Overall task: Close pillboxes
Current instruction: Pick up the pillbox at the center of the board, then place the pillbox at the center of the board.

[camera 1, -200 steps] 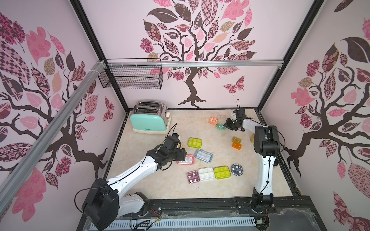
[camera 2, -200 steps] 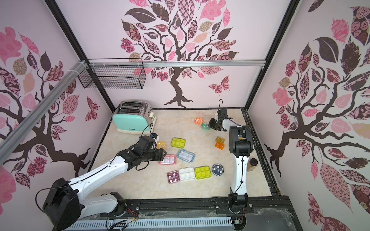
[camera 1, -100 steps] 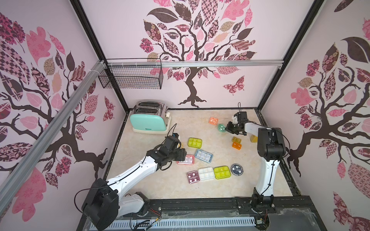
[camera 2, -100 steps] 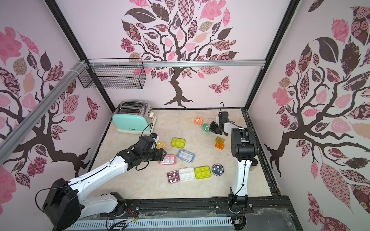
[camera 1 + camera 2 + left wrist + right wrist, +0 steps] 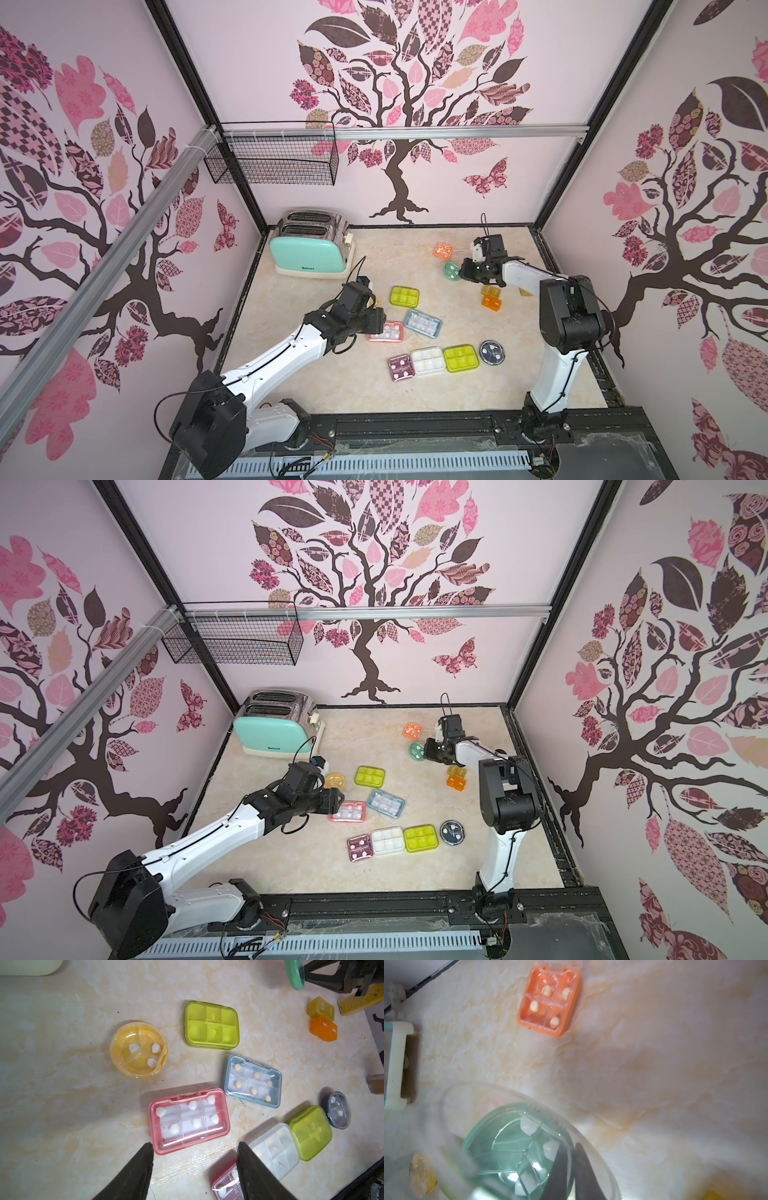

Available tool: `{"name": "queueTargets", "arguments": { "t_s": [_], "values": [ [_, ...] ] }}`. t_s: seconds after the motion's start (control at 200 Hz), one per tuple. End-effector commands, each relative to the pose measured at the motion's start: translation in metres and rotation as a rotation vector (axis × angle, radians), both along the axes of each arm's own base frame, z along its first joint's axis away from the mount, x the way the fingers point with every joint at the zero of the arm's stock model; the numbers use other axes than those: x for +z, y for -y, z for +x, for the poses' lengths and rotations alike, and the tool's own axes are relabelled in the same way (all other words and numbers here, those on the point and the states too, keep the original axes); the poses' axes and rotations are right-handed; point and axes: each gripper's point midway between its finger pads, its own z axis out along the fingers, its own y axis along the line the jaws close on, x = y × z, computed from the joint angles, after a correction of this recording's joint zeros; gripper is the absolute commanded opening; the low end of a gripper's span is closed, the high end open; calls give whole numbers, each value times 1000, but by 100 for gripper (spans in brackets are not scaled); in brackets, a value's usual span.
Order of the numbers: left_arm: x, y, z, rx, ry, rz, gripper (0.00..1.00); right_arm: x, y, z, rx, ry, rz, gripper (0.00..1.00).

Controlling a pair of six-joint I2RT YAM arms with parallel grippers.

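Observation:
Several pillboxes lie on the marble table (image 5: pixel 332 382). My right gripper (image 5: pixel 571 1147) is shut on the rim of the round mint pillbox (image 5: pixel 512 1147) (image 5: pixel 451 271), which is held tilted off the table; its clear lid shows as a blurred ring around it. Behind it lies an orange square pillbox (image 5: pixel 443 250). My left gripper (image 5: pixel 195 1145) is open just above the pink pillbox (image 5: pixel 189 1120), holding nothing. Around it lie a blue pillbox (image 5: pixel 252 1081), a yellow-green one (image 5: pixel 211 1025) and a round yellow one (image 5: pixel 138 1050). The maroon (image 5: pixel 401 368), white (image 5: pixel 428 360), yellow-green (image 5: pixel 461 358) and navy round (image 5: pixel 491 352) ones form a row in front.
A mint toaster (image 5: pixel 309 249) stands at the back left, with a wire basket (image 5: pixel 274 160) on the wall above it. Small yellow and orange boxes (image 5: pixel 491 297) sit under the right forearm. Walls close in the table on three sides.
The right gripper has shut on the mint pillbox's rim and lifted it tilted off the table, shifting slightly forward. The left arm has stayed still.

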Motion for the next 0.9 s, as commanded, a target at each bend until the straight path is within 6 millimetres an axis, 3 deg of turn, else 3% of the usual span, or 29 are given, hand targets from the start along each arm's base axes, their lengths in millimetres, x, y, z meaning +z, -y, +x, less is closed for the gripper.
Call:
{"name": "queueTargets", "arguments": {
  "t_s": [0.0,0.135,0.305,0.49,0.77,0.895],
  "values": [
    [0,-13,5,48,-6,19,66,10,-13,-19,44,8,-66,9],
    [-3,-34,8,121,-24,2,65,20,-42,-42,120,22,-111,8],
    [-10,-73,9,276,-31,-32,63,33,-95,-76,250,59,-165,7],
    [-12,-83,4,327,-65,-120,62,50,-160,-105,380,118,-193,6],
    [-33,-134,-14,595,-109,-293,60,54,-253,-172,595,170,-250,6],
    [-34,-140,-23,645,-89,-343,59,46,-281,-203,674,194,-286,6]
  ]
}}
